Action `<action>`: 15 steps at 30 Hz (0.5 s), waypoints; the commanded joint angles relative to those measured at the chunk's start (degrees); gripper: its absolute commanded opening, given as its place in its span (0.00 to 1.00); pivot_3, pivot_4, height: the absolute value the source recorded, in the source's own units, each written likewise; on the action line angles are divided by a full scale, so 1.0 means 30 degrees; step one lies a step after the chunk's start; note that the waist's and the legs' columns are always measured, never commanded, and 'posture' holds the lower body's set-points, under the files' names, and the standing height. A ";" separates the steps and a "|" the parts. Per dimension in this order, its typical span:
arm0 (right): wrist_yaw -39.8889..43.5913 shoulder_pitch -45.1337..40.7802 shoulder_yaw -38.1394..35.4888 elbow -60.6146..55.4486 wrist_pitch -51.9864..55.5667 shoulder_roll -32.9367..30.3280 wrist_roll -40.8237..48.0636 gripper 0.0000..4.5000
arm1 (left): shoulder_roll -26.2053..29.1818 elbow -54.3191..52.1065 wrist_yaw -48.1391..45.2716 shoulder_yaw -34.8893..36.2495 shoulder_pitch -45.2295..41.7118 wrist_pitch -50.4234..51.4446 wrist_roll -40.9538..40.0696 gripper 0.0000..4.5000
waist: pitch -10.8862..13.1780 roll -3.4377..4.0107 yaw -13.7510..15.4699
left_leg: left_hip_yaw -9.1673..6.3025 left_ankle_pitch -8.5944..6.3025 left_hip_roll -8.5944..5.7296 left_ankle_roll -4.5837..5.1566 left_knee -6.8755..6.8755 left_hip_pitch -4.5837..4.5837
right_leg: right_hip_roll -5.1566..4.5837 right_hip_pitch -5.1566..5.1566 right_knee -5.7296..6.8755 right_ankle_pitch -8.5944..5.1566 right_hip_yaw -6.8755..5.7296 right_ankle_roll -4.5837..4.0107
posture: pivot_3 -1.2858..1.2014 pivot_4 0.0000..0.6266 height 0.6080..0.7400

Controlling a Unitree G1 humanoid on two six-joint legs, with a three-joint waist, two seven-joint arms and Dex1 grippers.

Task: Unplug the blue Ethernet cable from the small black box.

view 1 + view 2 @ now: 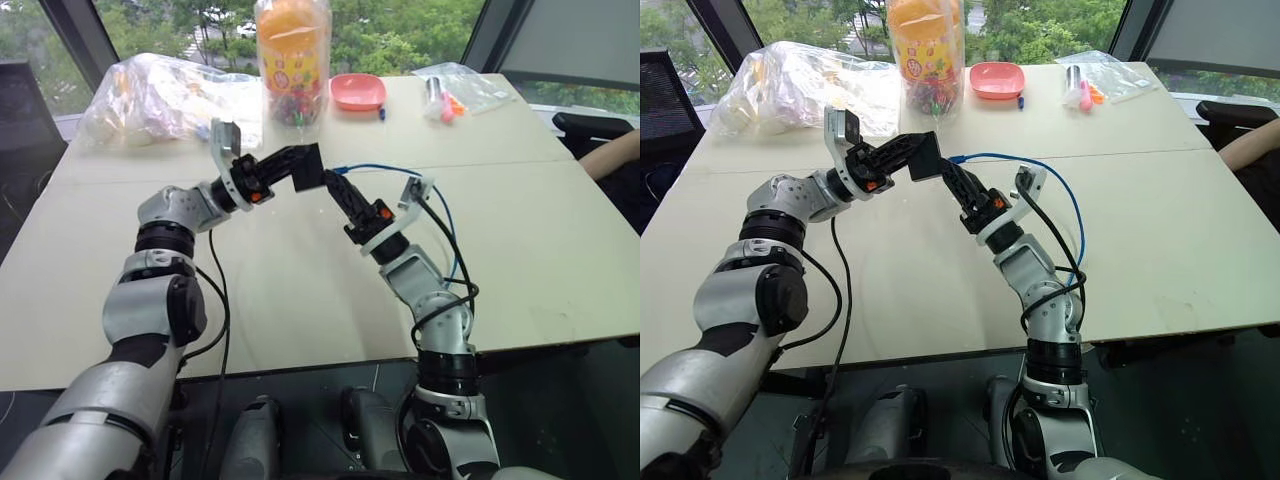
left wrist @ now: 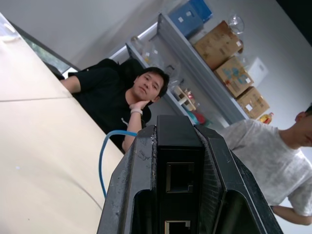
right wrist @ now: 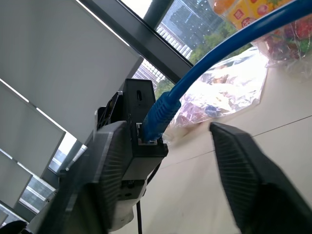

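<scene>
The left gripper (image 2: pixel 180 195) is clamped on the small black box (image 1: pixel 924 156), holding it in the air above the middle of the table (image 1: pixel 1160 250), nearer the far edge than the near one; in the left wrist view the box sits squeezed between both fingers (image 2: pixel 129 190), with two square sockets on its end face. The blue Ethernet cable (image 1: pixel 1060 195) is plugged into the side of the box that faces the right arm; its blue plug boot (image 3: pixel 158 117) sits in the socket, and from there the cord arcs up and over, then drops behind the right forearm towards the near edge of the table. The right gripper (image 3: pixel 183 161) is raised right at the plug; its fingers stand apart on either side of the cable in the right wrist view, one finger (image 3: pixel 109 161) lying close along the box, perhaps touching it, though that is hard to judge, the other (image 3: pixel 243 165) clear of the cord; nothing is pinched between them. Along the far edge of the table stand a tall clear jar of sweets (image 1: pixel 292 60), a crumpled clear plastic bag (image 1: pixel 160 95) towards the far left corner, a small pink dish (image 1: pixel 358 91), and a flat clear bag with pens (image 1: pixel 455 90) towards the far right corner. Two people (image 2: pixel 122 100) sit beyond the table in the left wrist view.
</scene>
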 commanded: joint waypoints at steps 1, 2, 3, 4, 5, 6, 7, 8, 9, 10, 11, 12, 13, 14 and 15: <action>0.0129 -0.0376 0.0149 -0.0285 -0.0297 0.0187 0.0381 0.09 | 0.0021 -0.1064 -0.0325 -0.0175 -0.0111 0.0187 -0.0558 0.12 | 0.0000 0.0000 -0.0014 | 0.0000 0.0000 0.0000 0.0000 0.0000 0.0000 | 0.0000 0.0000 0.0000 0.0000 0.0000 0.0000 | 0.52 0.24 1.00; 0.0140 -0.0393 0.0186 -0.0252 -0.0315 0.0162 0.0395 0.01 | 0.0033 -0.1076 -0.0256 -0.0176 -0.0094 0.0191 -0.0600 0.12 | 0.0000 0.0000 -0.0005 | 0.0001 0.0000 0.0001 0.0000 0.0000 0.0001 | 0.0001 -0.0001 0.0000 0.0000 0.0001 0.0000 | 0.52 0.24 1.00; 0.0171 -0.0383 0.0243 -0.0250 -0.0313 0.0138 0.0413 0.01 | 0.0062 -0.1080 -0.0154 -0.0151 -0.0082 0.0148 -0.0645 0.12 | 0.0000 0.0000 -0.0001 | -0.0003 0.0000 0.0002 0.0000 0.0000 0.0000 | 0.0000 0.0002 0.0000 0.0000 -0.0001 0.0000 | 0.52 0.24 1.00; 0.0189 -0.0376 0.0309 -0.0233 -0.0298 0.0107 0.0399 0.01 | 0.0111 -0.1025 -0.0027 -0.0092 -0.0101 0.0082 -0.0685 0.12 | 0.0000 0.0001 0.0001 | -0.0002 0.0000 0.0001 0.0000 0.0000 0.0001 | 0.0001 0.0000 0.0000 0.0000 -0.0001 0.0000 | 0.52 0.24 1.00; 0.0153 -0.0344 0.0373 -0.0245 -0.0246 0.0070 0.0381 0.01 | 0.0177 -0.0942 0.0161 -0.0006 -0.0133 -0.0026 -0.0706 0.12 | -0.0001 0.0001 0.0001 | -0.0002 0.0000 0.0001 0.0000 0.0000 0.0001 | 0.0000 0.0003 0.0000 0.0000 -0.0001 0.0000 | 0.52 0.24 1.00; 0.0140 -0.0333 0.0435 -0.0229 -0.0210 0.0035 0.0350 0.01 | 0.0270 -0.0817 0.0306 0.0078 -0.0187 -0.0135 -0.0717 0.12 | 0.0000 0.0001 0.0002 | -0.0002 0.0000 0.0001 0.0000 0.0001 0.0000 | 0.0000 0.0002 -0.0004 0.0000 -0.0001 0.0000 | 0.52 0.24 1.00; 0.0093 -0.0299 0.0478 -0.0237 -0.0186 -0.0016 0.0300 0.01 | 0.0413 -0.0676 0.0472 0.0186 -0.0246 -0.0235 -0.0729 0.12 | 0.0000 0.0001 0.0001 | -0.0002 0.0000 0.0000 0.0000 0.0001 0.0000 | -0.0002 0.0003 -0.0004 0.0000 -0.0001 0.0000 | 0.52 0.24 1.00; 0.0047 -0.0259 0.0496 -0.0261 -0.0167 -0.0062 0.0285 0.01 | 0.0557 -0.0546 0.0644 0.0298 -0.0300 -0.0300 -0.0752 0.12 | 0.0000 0.0001 0.0000 | -0.0002 0.0000 0.0000 0.0000 0.0001 0.0000 | -0.0002 0.0003 -0.0003 0.0000 -0.0001 0.0000 | 0.52 0.24 1.00; -0.0023 -0.0207 0.0470 -0.0313 -0.0164 -0.0154 0.0270 0.01 | 0.0757 -0.0369 0.0936 0.0501 -0.0372 -0.0402 -0.0802 0.12 | -0.0001 0.0001 0.0001 | -0.0001 0.0000 0.0001 0.0000 0.0000 0.0000 | -0.0002 0.0002 -0.0003 0.0000 -0.0001 0.0000 | 0.52 0.24 1.00; -0.0078 -0.0201 0.0454 -0.0307 -0.0185 -0.0214 0.0257 0.01 | 0.0899 -0.0219 0.1141 0.0638 -0.0432 -0.0488 -0.0839 0.12 | 0.0000 0.0001 0.0002 | -0.0002 0.0000 0.0001 0.0000 0.0000 0.0000 | -0.0001 0.0001 -0.0003 0.0000 -0.0002 0.0000 | 0.52 0.24 1.00; -0.0181 -0.0236 0.0284 -0.0279 -0.0267 -0.0371 0.0243 0.01 | 0.1150 -0.0137 0.1196 0.0728 -0.0465 -0.0472 -0.0885 0.12 | 0.0000 0.0000 0.0001 | -0.0002 0.0000 0.0000 0.0000 0.0000 0.0000 | -0.0002 0.0001 -0.0002 0.0000 -0.0002 0.0000 | 0.52 0.24 1.00; -0.0504 -0.0410 -0.0262 -0.0105 -0.0499 -0.0621 0.0284 0.01 | 0.1524 -0.0185 0.1007 0.0690 -0.0426 -0.0285 -0.0898 0.12 | 0.0000 0.0001 -0.0019 | -0.0003 0.0000 0.0000 0.0000 0.0000 0.0001 | -0.0002 0.0002 -0.0002 0.0000 -0.0001 0.0000 | 0.52 0.24 1.00; -0.0741 -0.0542 -0.0648 0.0032 -0.0675 -0.0798 0.0330 0.01 | 0.1777 -0.0222 0.0827 0.0626 -0.0396 -0.0141 -0.0902 0.12 | 0.0000 0.0001 -0.0034 | 0.0000 0.0000 0.0000 0.0000 0.0000 0.0001 | -0.0001 -0.0001 -0.0001 0.0000 0.0000 0.0000 | 0.52 0.24 1.00; -0.0926 -0.0729 -0.1109 0.0245 -0.0934 -0.1114 0.0341 0.01 | 0.2111 -0.0303 0.0563 0.0484 -0.0324 0.0020 -0.0843 0.12 | 0.0000 0.0001 -0.0029 | 0.0000 0.0000 0.0000 0.0000 0.0000 0.0000 | 0.0000 -0.0006 0.0000 0.0001 0.0000 -0.0001 | 0.52 0.24 1.00; -0.1159 -0.1134 -0.2032 0.0823 -0.1430 -0.1835 0.0328 0.01 | 0.2726 -0.0349 0.0241 0.0369 -0.0178 0.0225 -0.0746 0.12 | 0.0000 0.0001 -0.0038 | -0.0002 0.0000 0.0001 0.0000 -0.0001 0.0001 | 0.0000 -0.0006 0.0005 0.0001 -0.0001 -0.0001 | 0.52 0.24 1.00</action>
